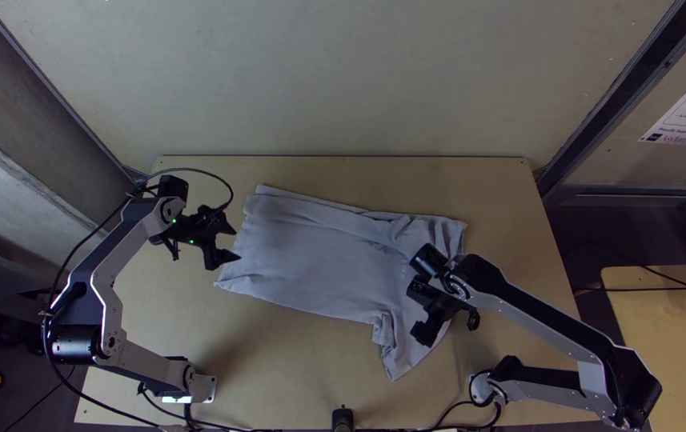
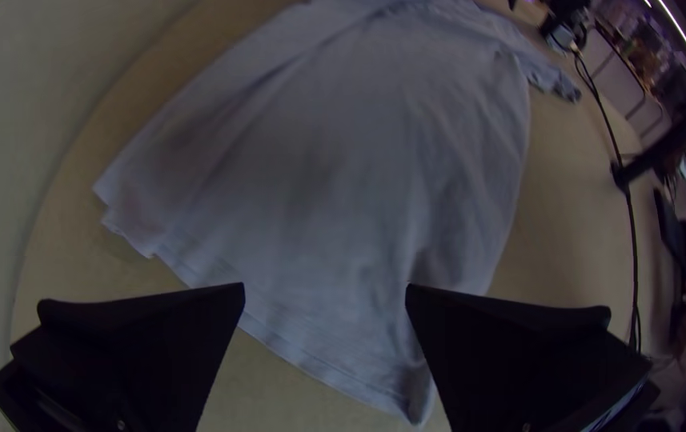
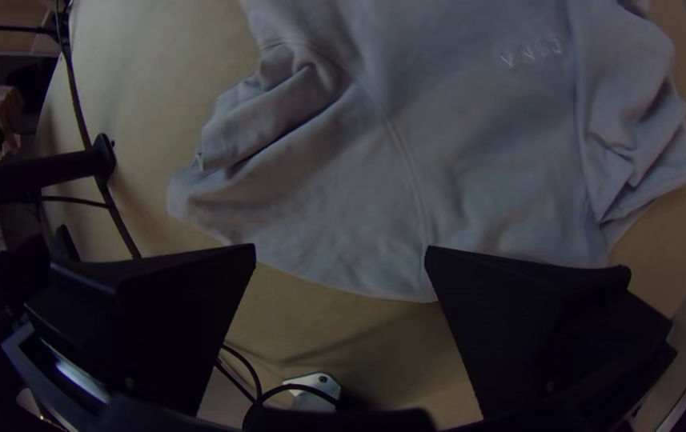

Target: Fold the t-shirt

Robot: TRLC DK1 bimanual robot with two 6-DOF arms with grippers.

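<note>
The light grey-blue t-shirt (image 1: 318,256) lies across the middle of the table, a long strip folded over along its far side and a sleeve bunched at the near right. My left gripper (image 1: 237,245) is open at the shirt's left hem; in the left wrist view the gripper (image 2: 325,292) has the hem of the shirt (image 2: 343,200) between and beyond its fingers. Over the shirt's right end stands my right gripper (image 1: 417,311), open. From the right wrist view, the gripper (image 3: 341,252) holds nothing, and the shirt (image 3: 487,144) lies beneath with creased sleeves.
The light wooden table (image 1: 487,184) has bare wood around the shirt. Black cables (image 1: 238,429) run along its near edge, beside a dark post (image 1: 343,419). A second table (image 1: 663,320) stands at the right.
</note>
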